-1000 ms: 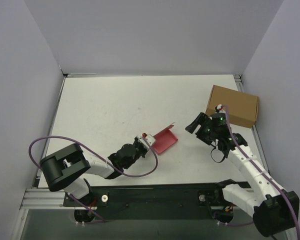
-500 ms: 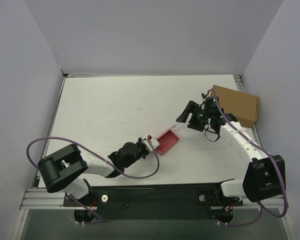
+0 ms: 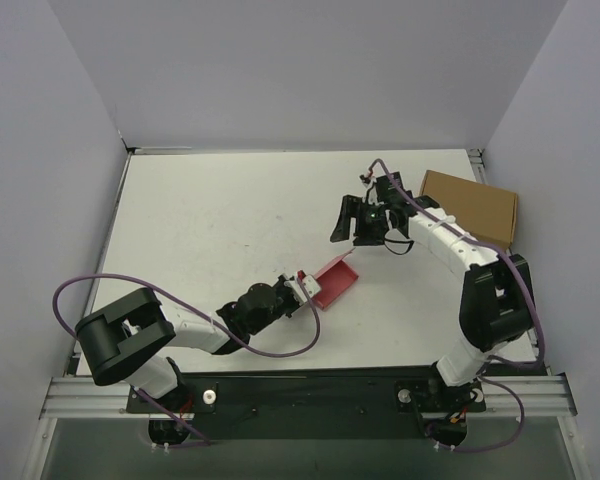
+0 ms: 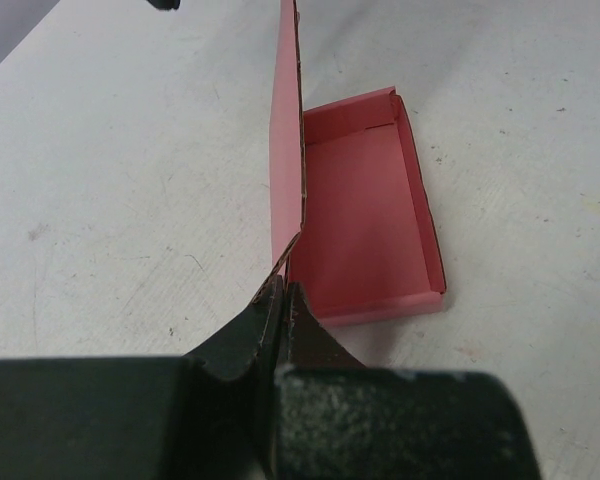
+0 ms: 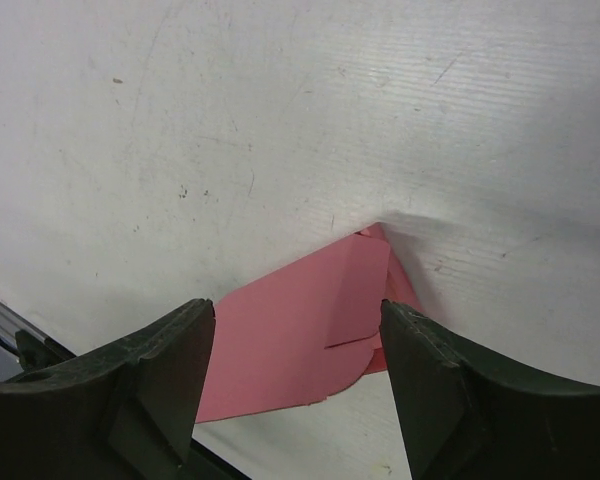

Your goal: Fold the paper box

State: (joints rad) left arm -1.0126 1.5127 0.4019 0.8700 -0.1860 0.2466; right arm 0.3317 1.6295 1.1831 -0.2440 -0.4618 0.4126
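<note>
The paper box point(image 3: 336, 282) is a small pink-red card tray lying on the white table, left of centre-right. In the left wrist view its tray point(image 4: 365, 220) lies flat and one flap point(image 4: 285, 150) stands upright along its left side. My left gripper point(image 3: 301, 284) is shut on the near lower corner of that flap point(image 4: 283, 292). My right gripper point(image 3: 348, 224) hovers open just beyond the box, up and to the right of it. In the right wrist view the pink card point(image 5: 300, 340) shows below, between the spread fingers point(image 5: 170, 350), untouched.
A larger brown cardboard box point(image 3: 470, 208) stands at the table's right edge, behind the right arm. A purple cable point(image 3: 90, 285) loops from the left arm near the front left. Grey walls close in the table on three sides.
The right arm has swung left from beside the brown box to just beyond the pink box, still open. The left gripper keeps its grip; the box has barely shifted.
</note>
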